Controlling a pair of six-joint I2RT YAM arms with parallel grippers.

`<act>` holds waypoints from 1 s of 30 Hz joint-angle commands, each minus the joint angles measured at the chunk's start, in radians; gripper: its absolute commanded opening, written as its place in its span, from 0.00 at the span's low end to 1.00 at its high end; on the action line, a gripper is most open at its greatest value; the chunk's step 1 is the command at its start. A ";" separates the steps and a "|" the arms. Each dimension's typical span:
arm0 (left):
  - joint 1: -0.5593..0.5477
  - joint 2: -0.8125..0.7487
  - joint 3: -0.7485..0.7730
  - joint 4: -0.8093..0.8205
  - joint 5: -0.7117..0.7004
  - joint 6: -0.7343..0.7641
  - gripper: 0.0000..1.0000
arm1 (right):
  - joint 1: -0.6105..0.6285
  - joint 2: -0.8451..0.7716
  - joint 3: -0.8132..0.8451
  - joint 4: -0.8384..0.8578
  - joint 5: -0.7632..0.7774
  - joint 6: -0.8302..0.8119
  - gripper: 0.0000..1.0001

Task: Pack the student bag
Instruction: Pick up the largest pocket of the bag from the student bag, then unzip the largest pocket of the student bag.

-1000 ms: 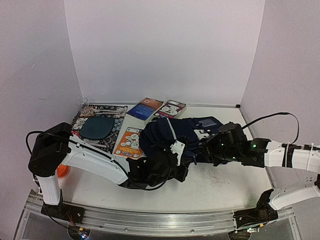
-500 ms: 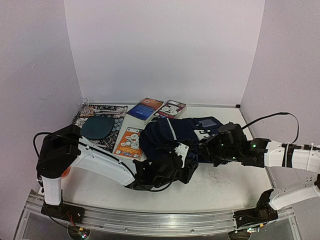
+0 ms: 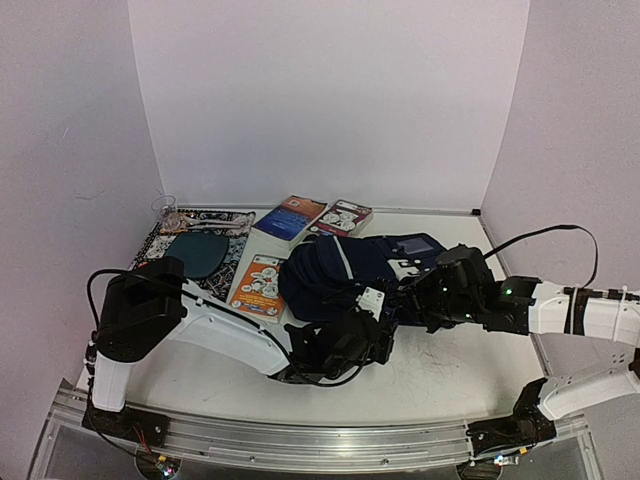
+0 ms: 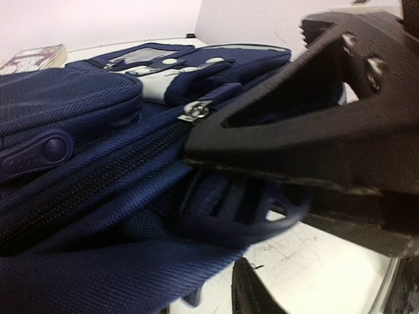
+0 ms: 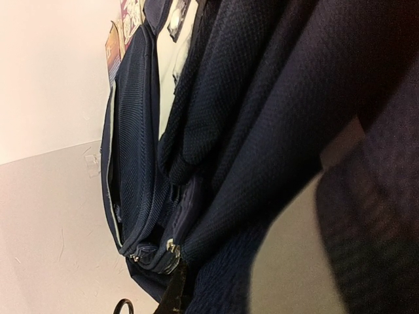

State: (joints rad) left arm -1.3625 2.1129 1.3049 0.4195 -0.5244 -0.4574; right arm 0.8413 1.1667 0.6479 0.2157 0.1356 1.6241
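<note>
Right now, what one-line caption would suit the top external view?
Both arms reach in on the navy student bag, left gripper at its near edge, right gripper at its right side.

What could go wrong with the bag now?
1. The left gripper and right gripper are both at the near side of the bag, close together. They might bump each other.
2. The orange booklet lies right beside the bag. A tug could shove or cover it.
3. The zip seen from the left wrist looks shut, so nothing may fit in yet.
</note>
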 commanded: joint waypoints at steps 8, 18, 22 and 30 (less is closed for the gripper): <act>0.016 -0.052 -0.012 0.028 -0.023 0.017 0.00 | 0.013 -0.063 0.020 0.066 -0.009 -0.017 0.00; 0.016 -0.171 -0.159 0.021 0.091 0.023 0.00 | 0.010 -0.059 0.025 0.043 0.011 -0.056 0.00; 0.021 -0.240 -0.245 0.001 0.098 0.024 0.00 | -0.005 -0.077 0.015 -0.005 0.023 -0.090 0.00; 0.094 -0.379 -0.415 -0.065 0.180 -0.045 0.00 | -0.099 -0.167 -0.057 -0.111 -0.004 -0.205 0.00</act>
State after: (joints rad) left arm -1.3220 1.8279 0.9662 0.4096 -0.3795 -0.4604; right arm 0.7994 1.0779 0.6085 0.1448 0.1057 1.5293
